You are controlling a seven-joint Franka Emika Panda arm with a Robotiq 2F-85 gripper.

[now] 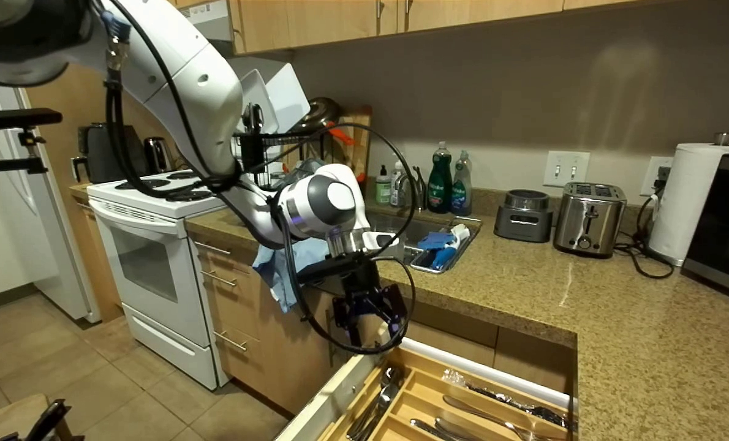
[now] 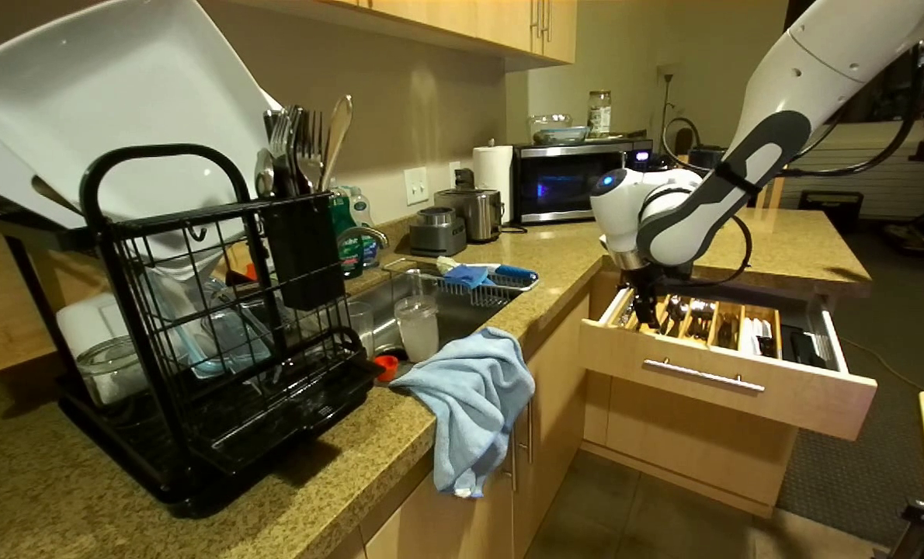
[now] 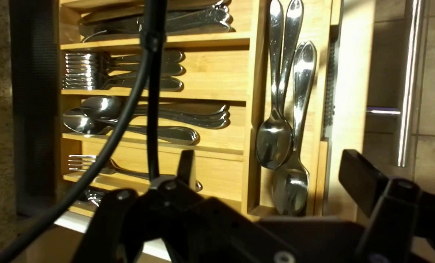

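Jaws spread wide, the hand [image 3: 270, 170] hangs above a corner of the open drawer [image 2: 804, 394]. Below it, large metal spoons [image 3: 274, 142] lie in the wooden tray's [image 3: 217, 78] front compartment, their bowls showing between the fingers [image 3: 363, 182] in the wrist view. Farther from the hand lie smaller spoons [image 3: 102, 107], forks [image 3: 168, 69] and knives [image 3: 199, 22]. Off to its side, a blue cloth [image 2: 474, 404] drapes over the counter's [image 1: 646, 343] edge.

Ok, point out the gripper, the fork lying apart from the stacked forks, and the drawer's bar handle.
Robotiq gripper [image 3: 270, 171]: wrist view, midway between its spread fingertips.
Separate fork [image 3: 131, 172]: wrist view, on the stem.
Bar handle [image 2: 703, 376]: in an exterior view, middle of the metal bar.
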